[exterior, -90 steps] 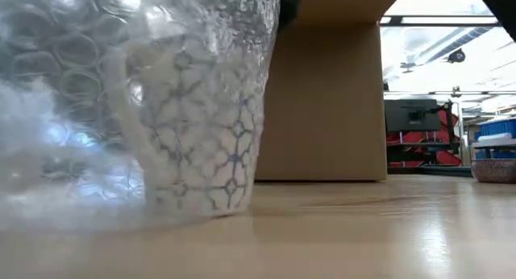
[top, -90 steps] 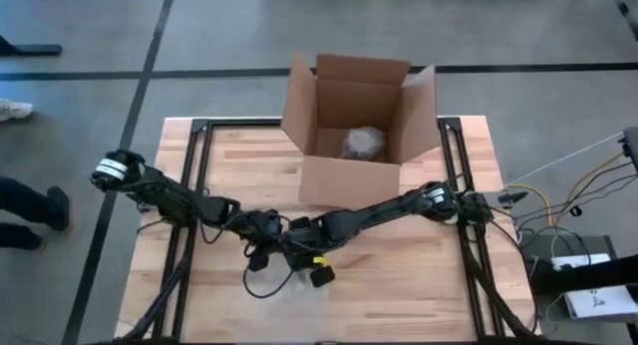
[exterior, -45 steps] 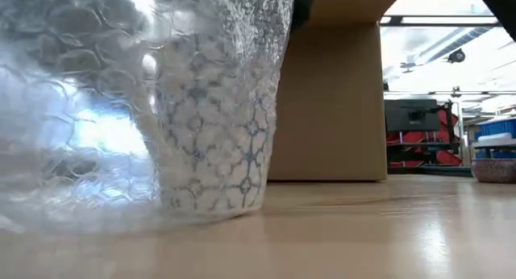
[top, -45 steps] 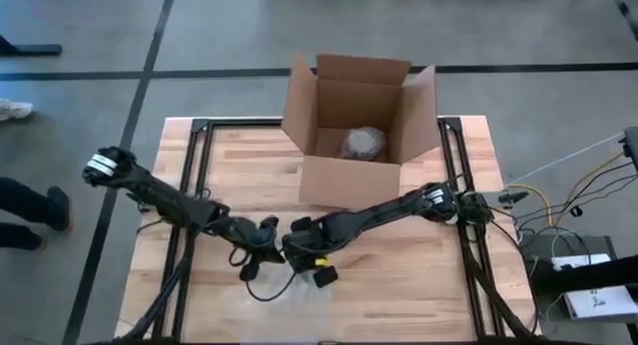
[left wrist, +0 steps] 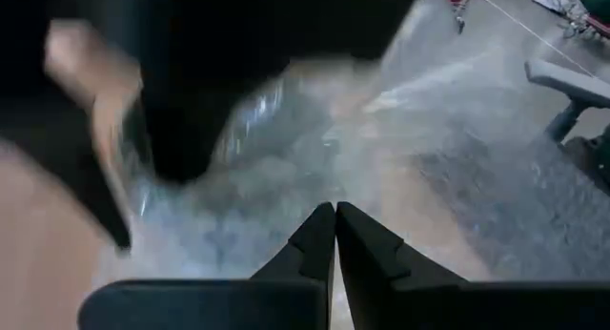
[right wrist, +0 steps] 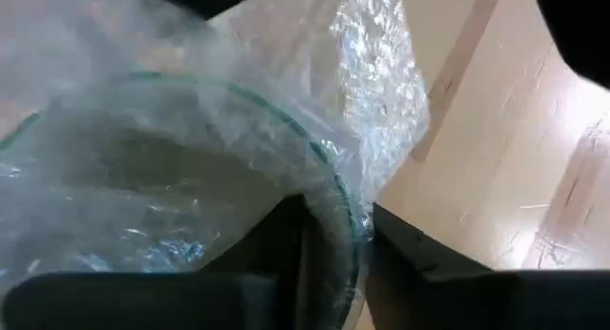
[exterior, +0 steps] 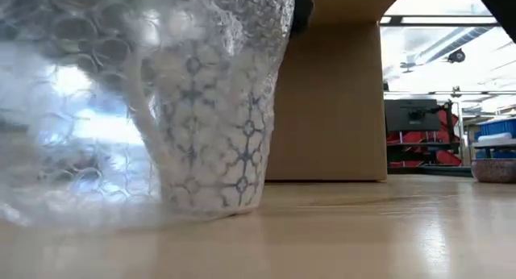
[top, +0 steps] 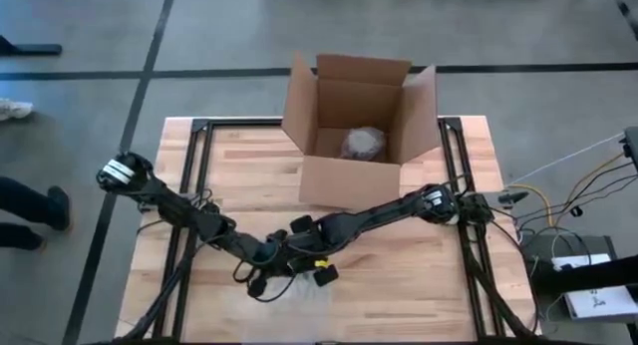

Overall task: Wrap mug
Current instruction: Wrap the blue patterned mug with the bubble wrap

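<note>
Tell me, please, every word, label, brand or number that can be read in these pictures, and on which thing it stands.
No text can be read in any view.
The mug shows only a blue pattern of lines under the bubble wrap, no words.
The cardboard box has plain sides, no print visible.
The shelves in the room behind are too small to read.

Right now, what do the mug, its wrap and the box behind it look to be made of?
Mug: likely glazed ceramic, white with a blue geometric pattern, green rim in the right wrist view. Wrap: bubble wrap, clear plastic film with round air cells, glinting. Box: brown corrugated cardboard, matte, flaps folded open. The right hand pinches the mug's rim through the film.
</note>
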Tool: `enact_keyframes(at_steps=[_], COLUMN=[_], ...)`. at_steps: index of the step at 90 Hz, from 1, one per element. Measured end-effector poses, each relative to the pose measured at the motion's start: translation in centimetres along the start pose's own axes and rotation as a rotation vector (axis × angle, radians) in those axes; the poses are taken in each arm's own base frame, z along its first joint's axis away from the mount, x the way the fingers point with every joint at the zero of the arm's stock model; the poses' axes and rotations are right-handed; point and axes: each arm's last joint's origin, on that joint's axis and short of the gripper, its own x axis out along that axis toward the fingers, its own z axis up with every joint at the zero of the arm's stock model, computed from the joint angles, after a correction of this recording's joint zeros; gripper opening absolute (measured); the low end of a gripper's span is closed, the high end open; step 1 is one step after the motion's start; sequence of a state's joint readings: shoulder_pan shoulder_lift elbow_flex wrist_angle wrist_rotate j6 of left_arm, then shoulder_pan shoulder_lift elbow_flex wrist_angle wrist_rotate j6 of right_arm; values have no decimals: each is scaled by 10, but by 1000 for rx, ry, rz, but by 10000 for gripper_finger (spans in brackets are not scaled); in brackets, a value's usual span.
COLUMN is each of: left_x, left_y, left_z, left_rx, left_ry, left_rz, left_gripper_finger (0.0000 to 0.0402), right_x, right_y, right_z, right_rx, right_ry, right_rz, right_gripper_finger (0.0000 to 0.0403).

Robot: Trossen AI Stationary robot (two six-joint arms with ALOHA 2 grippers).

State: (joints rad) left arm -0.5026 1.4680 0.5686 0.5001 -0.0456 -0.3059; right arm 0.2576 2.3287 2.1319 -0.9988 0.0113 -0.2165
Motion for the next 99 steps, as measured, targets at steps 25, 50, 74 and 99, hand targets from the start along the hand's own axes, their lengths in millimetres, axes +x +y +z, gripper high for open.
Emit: enact_keyframes(at_steps=[25,50,74,99], left_x=[4,12,3,3], left_y=[-7,-7,-31,-32], left_z=[22,21,13,3], left_rx=[77,91,188,201], left_ry=[-46,-31,-71,-134], left_rz=[10,65,180,254], left_gripper_finger=[0,0,0,0], right_x=[-1,-3,-11,-13], right_y=[10,11,13,13], right_z=[1,-1,7,10], right_rx=[-6,5,18,38], right_ry=[7,28,-41,-81], right_rz=[11,4,-24,-25], right_gripper_finger=[134,156,152,169])
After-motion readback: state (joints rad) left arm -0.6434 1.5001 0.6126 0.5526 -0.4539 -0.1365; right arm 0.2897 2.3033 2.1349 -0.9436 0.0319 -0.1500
